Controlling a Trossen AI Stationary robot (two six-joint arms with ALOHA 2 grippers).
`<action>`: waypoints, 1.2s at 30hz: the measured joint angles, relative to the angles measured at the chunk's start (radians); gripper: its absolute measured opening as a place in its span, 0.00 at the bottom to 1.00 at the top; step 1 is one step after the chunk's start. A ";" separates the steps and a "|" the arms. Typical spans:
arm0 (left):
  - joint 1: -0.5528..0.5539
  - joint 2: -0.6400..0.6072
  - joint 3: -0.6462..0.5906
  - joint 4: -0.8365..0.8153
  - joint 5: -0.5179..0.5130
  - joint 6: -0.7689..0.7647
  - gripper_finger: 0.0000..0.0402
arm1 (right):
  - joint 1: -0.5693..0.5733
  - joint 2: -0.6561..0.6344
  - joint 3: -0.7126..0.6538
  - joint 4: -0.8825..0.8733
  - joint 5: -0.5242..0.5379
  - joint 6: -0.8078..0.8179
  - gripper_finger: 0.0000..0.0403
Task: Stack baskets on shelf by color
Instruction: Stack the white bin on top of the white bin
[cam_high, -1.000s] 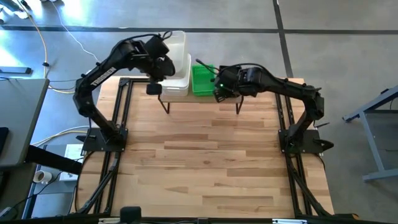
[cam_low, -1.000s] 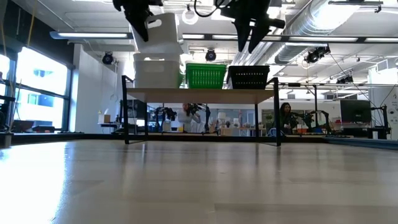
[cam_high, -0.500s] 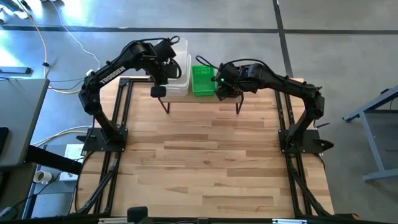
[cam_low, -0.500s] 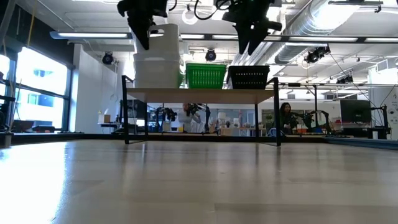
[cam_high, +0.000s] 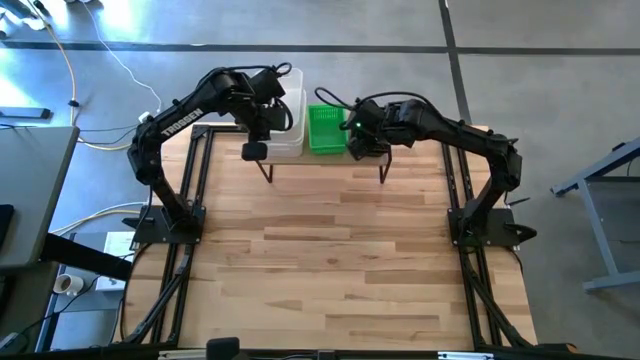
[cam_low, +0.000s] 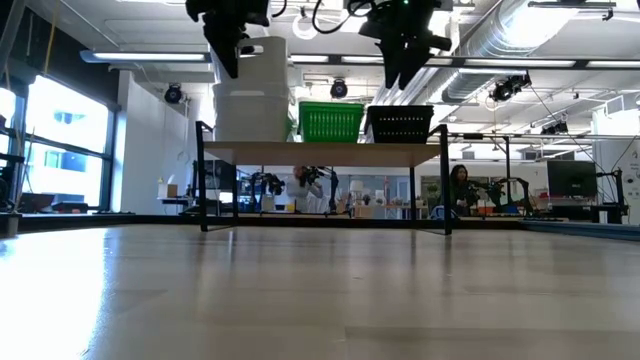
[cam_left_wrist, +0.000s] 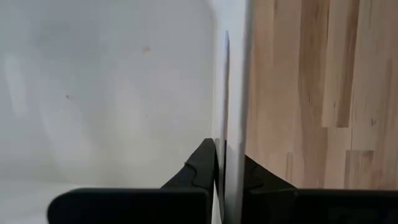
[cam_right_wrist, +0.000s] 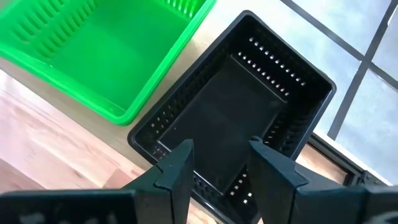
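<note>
Left tool (cam_left_wrist: 227, 177) pinched on white basket (cam_left_wrist: 112, 87) wall.

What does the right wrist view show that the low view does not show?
Only the right wrist view looks down into the black basket and the green basket, showing their floors, with the open right gripper above. Only the low view shows the white baskets, the shelf legs and the left gripper. Both show green and black baskets side by side.
</note>
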 joint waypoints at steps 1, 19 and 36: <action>0.000 0.000 0.000 0.000 0.000 -0.006 0.00 | 0.000 0.000 0.000 -0.004 0.000 0.000 0.33; -0.001 0.000 0.000 -0.004 -0.053 -0.023 0.03 | 0.000 0.000 0.000 -0.014 -0.018 0.003 0.33; -0.001 0.000 0.000 0.034 -0.069 -0.060 0.24 | 0.000 0.000 0.000 -0.014 -0.023 0.011 0.33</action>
